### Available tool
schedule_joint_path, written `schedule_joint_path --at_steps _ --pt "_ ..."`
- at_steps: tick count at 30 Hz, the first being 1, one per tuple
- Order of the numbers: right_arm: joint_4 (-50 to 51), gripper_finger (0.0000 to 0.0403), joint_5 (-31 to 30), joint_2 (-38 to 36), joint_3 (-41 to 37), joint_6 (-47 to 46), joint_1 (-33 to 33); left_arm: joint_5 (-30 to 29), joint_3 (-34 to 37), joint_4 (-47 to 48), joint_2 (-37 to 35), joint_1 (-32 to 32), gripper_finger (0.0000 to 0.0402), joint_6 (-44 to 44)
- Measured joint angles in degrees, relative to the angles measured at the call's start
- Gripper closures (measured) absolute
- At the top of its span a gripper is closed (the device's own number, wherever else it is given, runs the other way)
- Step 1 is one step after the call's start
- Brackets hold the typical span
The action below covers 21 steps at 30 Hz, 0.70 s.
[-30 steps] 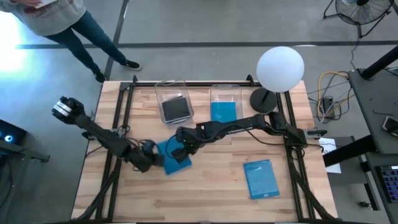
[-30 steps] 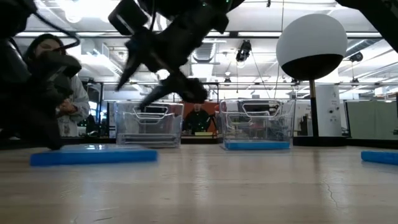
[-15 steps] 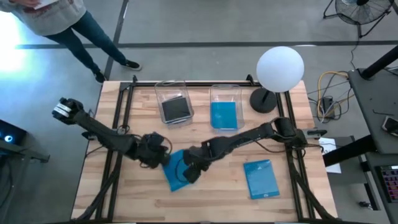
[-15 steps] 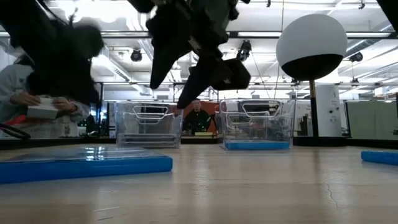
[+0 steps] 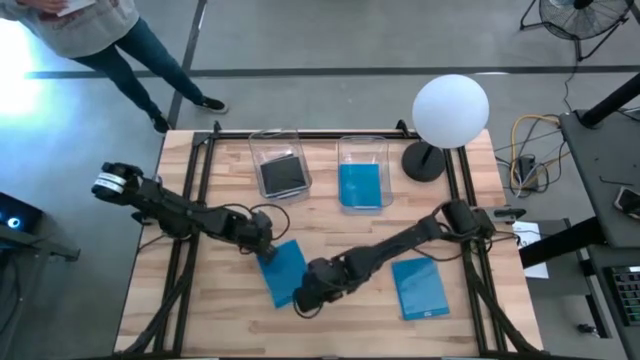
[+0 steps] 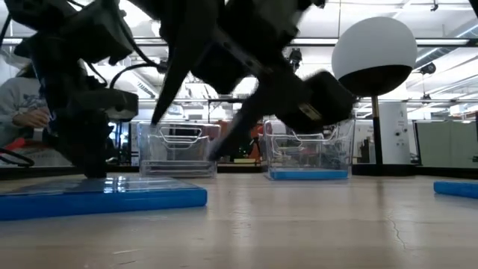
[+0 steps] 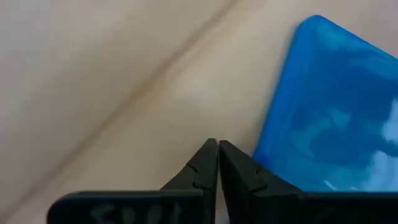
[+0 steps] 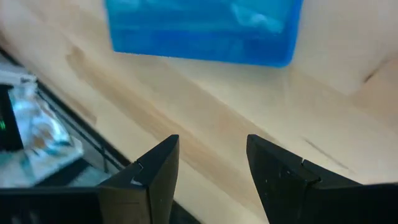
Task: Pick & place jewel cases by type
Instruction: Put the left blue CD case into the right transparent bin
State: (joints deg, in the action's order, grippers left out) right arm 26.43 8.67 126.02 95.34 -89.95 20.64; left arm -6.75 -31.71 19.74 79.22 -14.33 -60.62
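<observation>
High view: a blue case (image 5: 284, 270) lies flat on the table (image 5: 360, 300), near its front middle. The left gripper (image 5: 264, 240) sits at the case's back-left corner. The right gripper (image 5: 312, 294) is low at the case's front-right edge. A second blue case (image 5: 419, 288) lies well apart to the right. Left bin (image 5: 279, 165) holds a dark case (image 5: 283, 175); right bin (image 5: 362, 172) holds a blue case (image 5: 360, 184). A white globe lamp (image 5: 450, 110) stands at the back right. A person (image 5: 95, 30) stands beyond the back-left corner.

Low view: the blue case (image 6: 101, 199) lies flat at left, a dark arm standing down on it. Both bins (image 6: 179, 149) show behind, the right one (image 6: 310, 148) with blue at its bottom. The edge of the other case (image 6: 455, 188) shows at far right.

Left wrist view: the fingers (image 7: 202, 171) are pressed together, clenched on nothing, just beside the case's (image 7: 336, 118) edge, over bare wood.

Right wrist view: the fingers (image 8: 155, 168) are part open, released, with the case (image 8: 202, 28) ahead, apart from them.
</observation>
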Motion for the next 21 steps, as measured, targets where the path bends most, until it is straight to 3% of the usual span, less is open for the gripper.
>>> schedule_joint_path --at_steps 5,12,17,21 --pt "-6.6 0.0220 -7.8 0.6 -5.9 -11.3 1.4 3.5 0.1 -1.7 0.9 -3.6 0.0401 -4.2" --pt "-17.3 0.0220 -11.6 0.1 -13.9 -19.6 1.7 8.6 0.0 -5.5 0.2 -9.8 0.0401 -10.7" --pt "-19.8 0.0220 -13.6 0.1 -15.1 -18.6 1.1 9.3 0.3 -10.2 1.9 -14.0 0.0401 -15.5" --pt "-20.5 0.0220 -14.4 -0.8 -13.8 -11.1 0.7 9.0 0.1 -11.8 4.6 -15.9 0.0401 -17.7"
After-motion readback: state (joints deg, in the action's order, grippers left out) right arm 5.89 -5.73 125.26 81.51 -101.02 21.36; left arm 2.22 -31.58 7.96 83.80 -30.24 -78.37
